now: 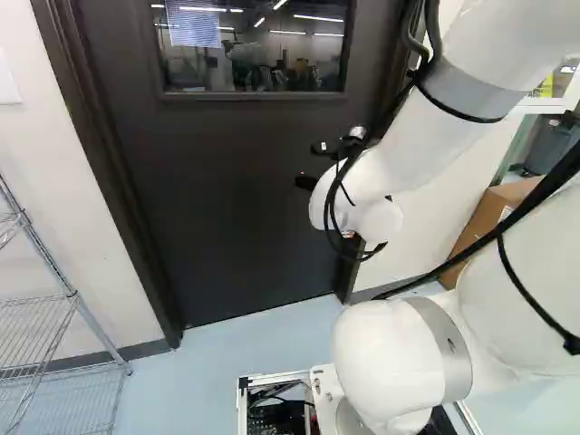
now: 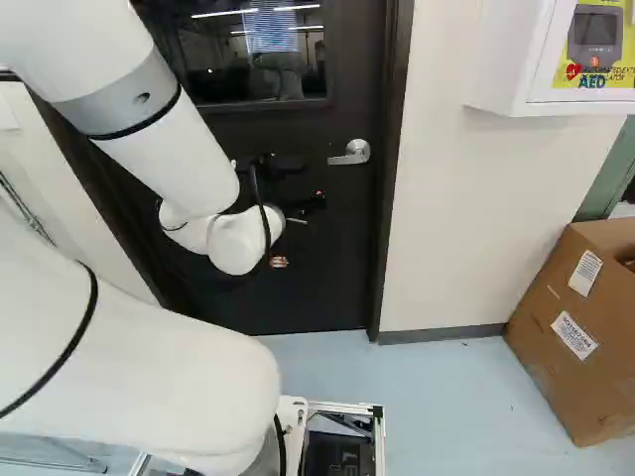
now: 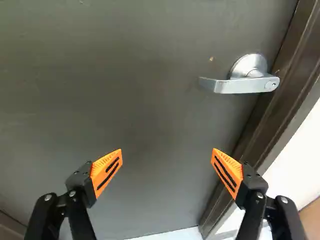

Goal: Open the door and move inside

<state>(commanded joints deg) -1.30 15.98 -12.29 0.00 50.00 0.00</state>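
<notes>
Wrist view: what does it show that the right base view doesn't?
Wrist view only: keyhole and both orange pads, spread wide open.
Right base view only: glass window, white wall cabinet.
Both: door, lever handle, door frame, gripper.

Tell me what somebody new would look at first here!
The big white arm bending in front of the dark door would probably grab their eyes first. Next come the bright orange pads on the open gripper. Ahead of them, the shiny lever handle sits near the door frame.
</notes>
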